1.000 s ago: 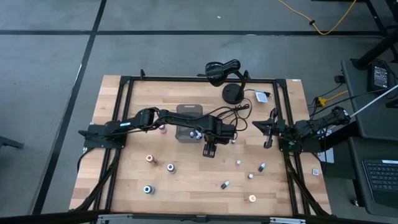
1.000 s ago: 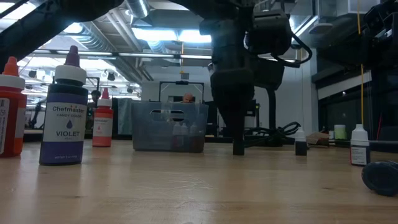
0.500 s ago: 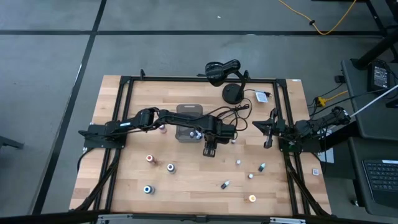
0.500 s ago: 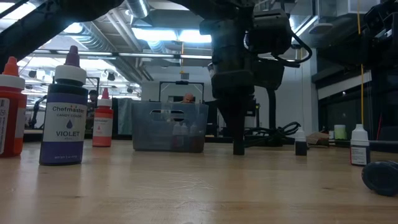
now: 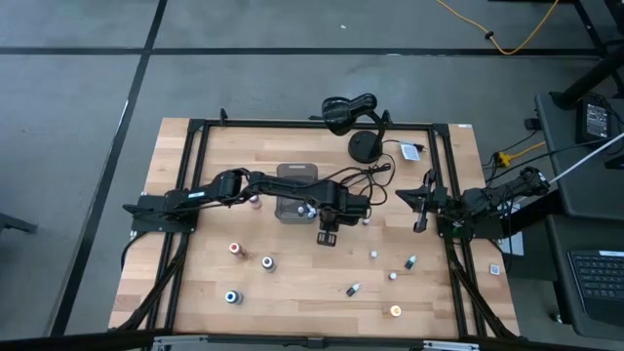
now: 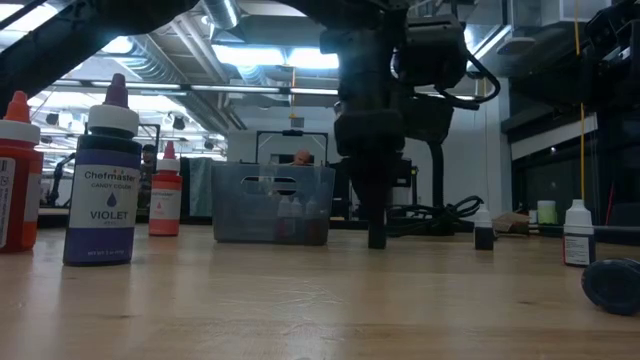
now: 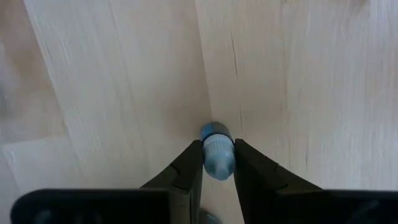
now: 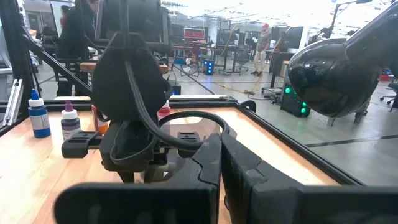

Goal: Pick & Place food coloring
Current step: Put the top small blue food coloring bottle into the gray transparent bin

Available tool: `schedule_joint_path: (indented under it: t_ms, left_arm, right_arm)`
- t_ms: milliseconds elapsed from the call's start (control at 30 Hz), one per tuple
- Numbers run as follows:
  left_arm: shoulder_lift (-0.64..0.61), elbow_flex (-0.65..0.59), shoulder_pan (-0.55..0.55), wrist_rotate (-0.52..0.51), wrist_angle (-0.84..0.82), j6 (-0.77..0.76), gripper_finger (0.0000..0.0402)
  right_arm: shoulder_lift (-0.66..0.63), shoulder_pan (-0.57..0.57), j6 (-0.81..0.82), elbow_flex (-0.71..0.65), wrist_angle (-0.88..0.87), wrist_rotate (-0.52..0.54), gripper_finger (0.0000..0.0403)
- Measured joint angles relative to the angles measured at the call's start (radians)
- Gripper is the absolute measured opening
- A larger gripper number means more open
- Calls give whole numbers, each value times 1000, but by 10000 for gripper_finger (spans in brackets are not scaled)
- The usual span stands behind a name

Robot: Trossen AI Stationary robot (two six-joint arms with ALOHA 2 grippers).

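The left gripper stands just beside the gray tray, on its near side, and its fingers pinch a small blue-capped bottle on the wood. Other food coloring bottles lie scattered farther from the tray. The right gripper waits well apart from the tray, fingers pressed together

Wooden table top framed by black rails, standing on a gray floor crossed by dark lines. Yellow cable on the floor beyond the far right corner. Dark desk with a keyboard off the right edge. Bright ceiling lights and exposed ducts overhead.
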Motion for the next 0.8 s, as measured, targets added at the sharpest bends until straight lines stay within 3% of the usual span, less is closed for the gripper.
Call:
schedule_joint_path:
  t_ms: [400, 800]
  left_arm:
    - [-1, 184, 0, -1, -136, -7, 68]
    - [-112, 175, 6, -62, -249, -25, 68]
  right_arm:
    - [0, 0, 0, 0, 0, 0, 15]
    - [0, 0, 0, 0, 0, 0, 15]
